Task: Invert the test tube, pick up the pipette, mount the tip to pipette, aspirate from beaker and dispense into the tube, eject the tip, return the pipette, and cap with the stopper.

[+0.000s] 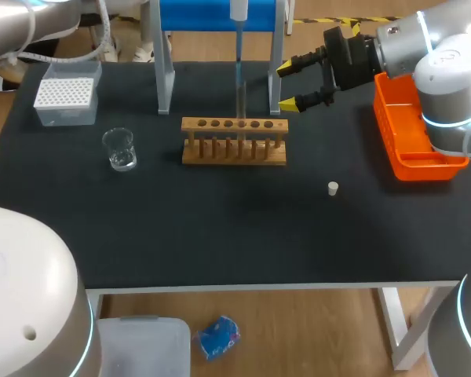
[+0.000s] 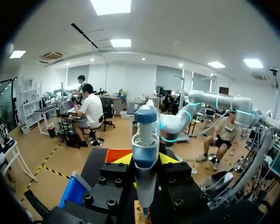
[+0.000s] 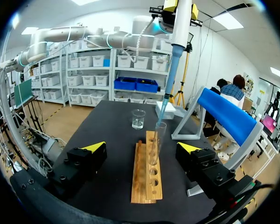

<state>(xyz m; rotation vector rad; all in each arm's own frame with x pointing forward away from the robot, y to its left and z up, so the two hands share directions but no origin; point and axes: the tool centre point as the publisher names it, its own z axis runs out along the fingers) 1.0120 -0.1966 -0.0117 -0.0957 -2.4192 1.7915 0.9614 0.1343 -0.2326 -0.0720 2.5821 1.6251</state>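
Observation:
A wooden rack (image 1: 234, 141) stands mid-table with one clear test tube (image 1: 241, 106) upright in it. Above it hangs the pipette (image 1: 239, 11), its blue tip (image 1: 239, 67) pointing down into the tube's mouth. In the left wrist view my left gripper (image 2: 145, 159) is shut on the pipette (image 2: 144, 140). My right gripper (image 1: 298, 81) is open beside the rack's right end, with nothing in it. In the right wrist view its fingers (image 3: 95, 147) straddle the rack (image 3: 147, 179), ahead of which are the tube (image 3: 157, 140) and the tip (image 3: 167, 100). The beaker (image 1: 119, 148) stands left of the rack. A white stopper (image 1: 333, 188) lies at the front right.
The tip box (image 1: 65, 100) sits at the back left. A blue-topped stand (image 1: 166, 75) rises behind the rack. An orange bin (image 1: 412, 137) lies at the right edge, under my right arm.

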